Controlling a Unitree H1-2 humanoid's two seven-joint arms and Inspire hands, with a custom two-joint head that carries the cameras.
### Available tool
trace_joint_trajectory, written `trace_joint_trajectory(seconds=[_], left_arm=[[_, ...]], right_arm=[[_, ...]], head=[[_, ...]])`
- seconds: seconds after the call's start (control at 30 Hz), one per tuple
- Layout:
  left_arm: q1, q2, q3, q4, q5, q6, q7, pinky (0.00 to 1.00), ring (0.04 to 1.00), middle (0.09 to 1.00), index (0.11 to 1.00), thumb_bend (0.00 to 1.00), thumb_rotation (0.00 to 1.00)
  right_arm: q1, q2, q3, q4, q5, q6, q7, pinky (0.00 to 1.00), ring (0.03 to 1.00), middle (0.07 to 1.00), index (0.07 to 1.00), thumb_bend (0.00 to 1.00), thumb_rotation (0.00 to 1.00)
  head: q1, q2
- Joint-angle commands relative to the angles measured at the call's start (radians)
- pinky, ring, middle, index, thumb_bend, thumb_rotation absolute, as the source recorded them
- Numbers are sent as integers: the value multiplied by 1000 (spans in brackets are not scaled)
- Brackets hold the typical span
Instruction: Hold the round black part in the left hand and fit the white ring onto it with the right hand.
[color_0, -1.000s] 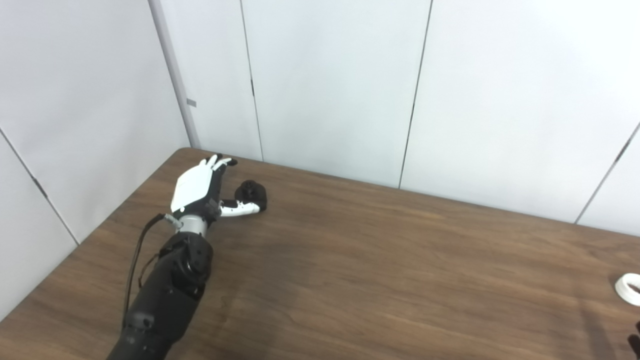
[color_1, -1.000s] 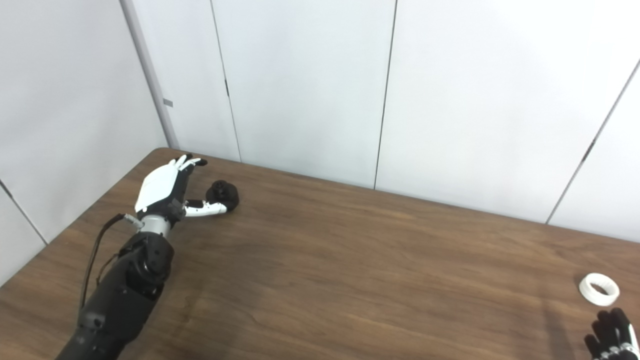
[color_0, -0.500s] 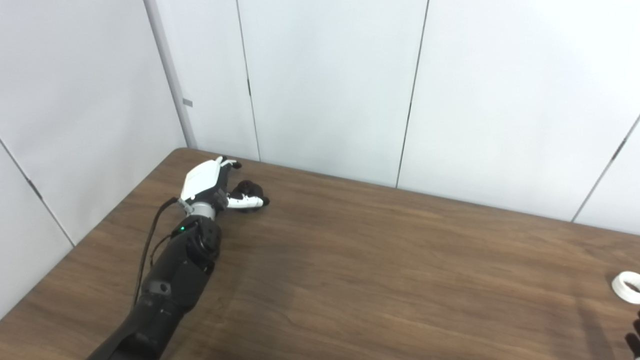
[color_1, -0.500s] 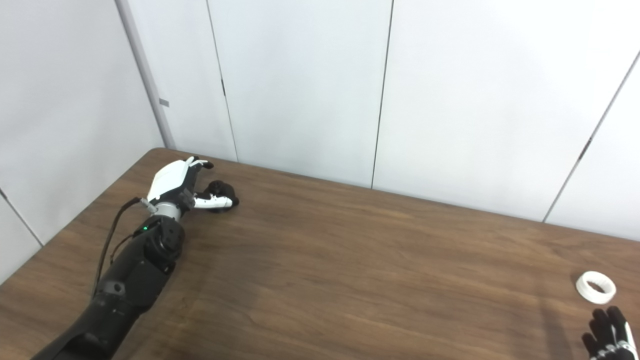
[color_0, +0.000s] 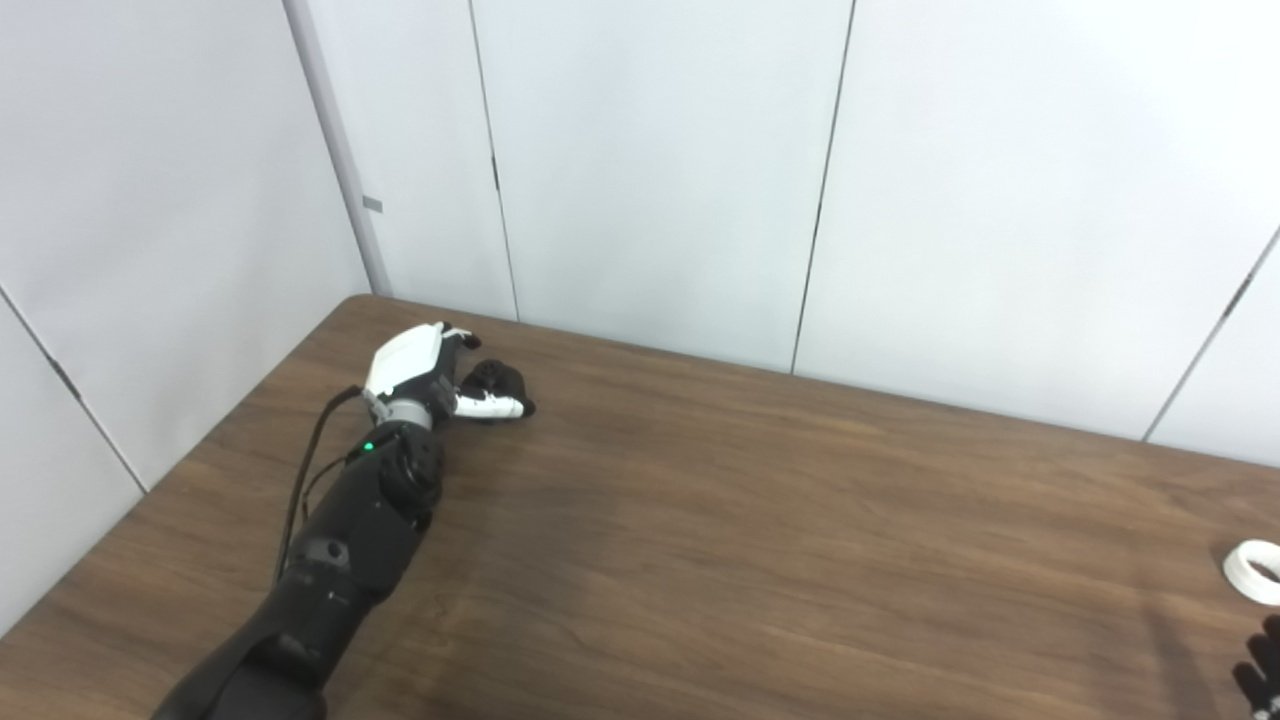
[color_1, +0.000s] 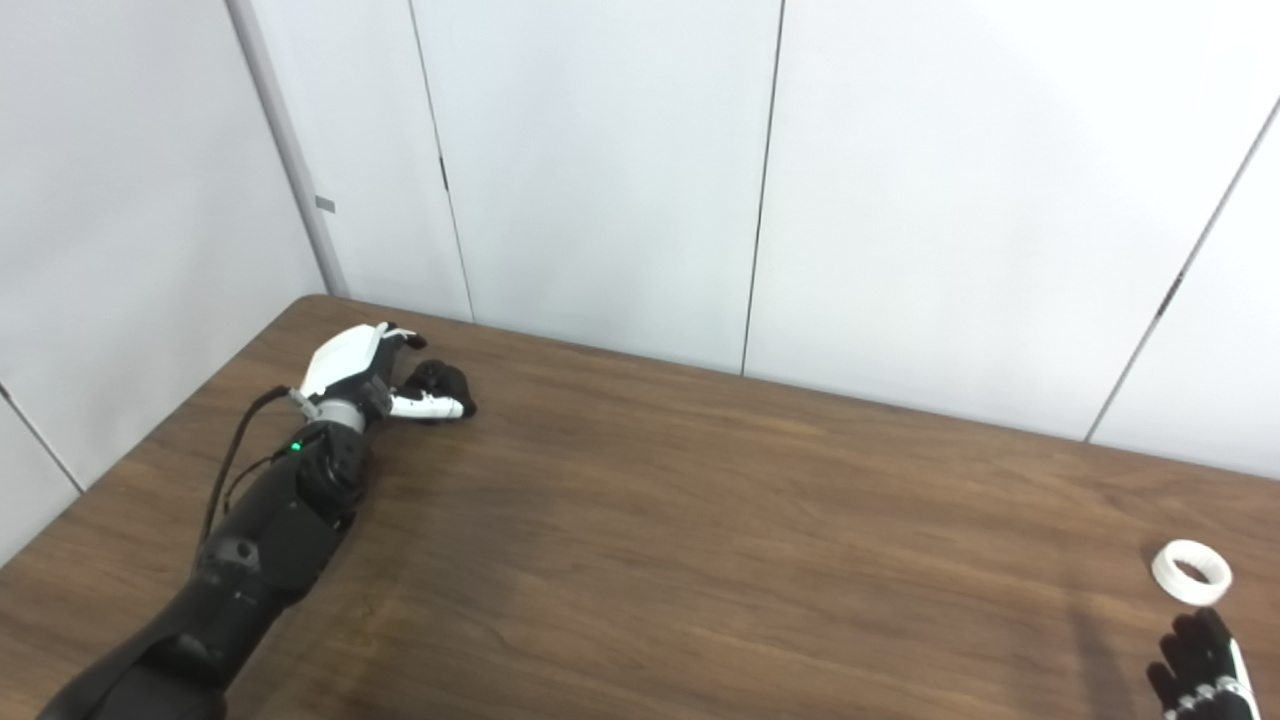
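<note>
My left hand curls around the round black part near the table's far left corner, thumb beside it; whether I grip it, I cannot tell. The right eye view shows more of my right hand's spread fingers, just below the white ring.

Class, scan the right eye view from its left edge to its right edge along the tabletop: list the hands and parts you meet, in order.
left hand → round black part → white ring → right hand. The thumb of the left hand lies in front of the black part, so those two run close together; the ring and the right hand sit far across the table.
</note>
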Motion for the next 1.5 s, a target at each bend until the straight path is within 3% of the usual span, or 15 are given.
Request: trace_joint_trajectory(seconds=[0.0, 0.67, 1.47], left_arm=[[-61, 43, -5, -4, 13, 1, 19, 1000, 1000, 983, 846, 1000, 426], [-47, 50, -14, -25, -11, 44, -26, 1000, 1000, 972, 789, 990, 411], [-57, 42, -21, -9, -43, 28, -29, 1000, 1000, 963, 749, 959, 383]], right_arm=[[56, 26, 16, 68, 7, 10, 1, 1000, 1000, 1000, 1000, 666, 1000], [61, 27, 14, 51, 6, 25, -3, 1000, 1000, 1000, 1000, 655, 1000], [62, 32, 16, 55, -4, 17, -6, 1000, 1000, 1000, 1000, 647, 1000]], head=[[0, 0], [1, 10], [-5, 15]])
